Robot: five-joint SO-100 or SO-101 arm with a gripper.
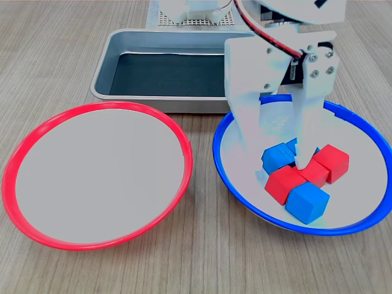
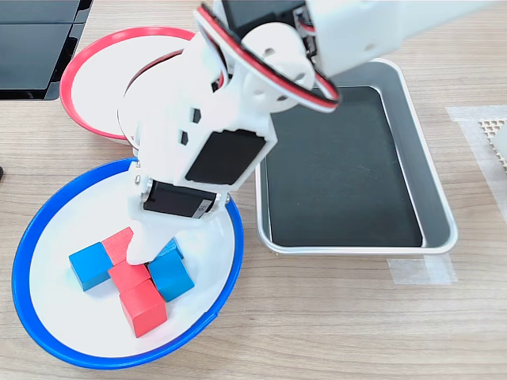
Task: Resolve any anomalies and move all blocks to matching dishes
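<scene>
All the blocks in sight lie in one tight cluster inside the blue-rimmed dish point(image 1: 358, 122), touching or stacked against each other. In the first exterior view a blue cube point(image 1: 307, 203) sits at the cluster's 6 o'clock, a red cube point(image 1: 332, 163) at its 2 o'clock, another red cube point(image 1: 283, 183) at its middle, and a second blue cube point(image 1: 277, 157) at its 10 o'clock. All are glossy, sharp-edged and small against the dish; how many there are in all I cannot tell, since the arm covers part of the heap.

The white claw point(image 1: 288, 160) reaches down into the heap, its tips among the cubes; whether it is clenched on one or released I cannot tell.

The red-rimmed dish point(image 1: 37, 142), with a pale grey inside, stands at 9 o'clock of the blue one. A grey metal tray point(image 1: 101, 70) with a dark bottom lies at 12 o'clock of both.

Everything rests on a pale wood-grain worktop point(image 1: 202, 263). A strip of clear tape point(image 2: 421, 271) sticks to it beside the tray in the second exterior view. No writing is readable.
</scene>
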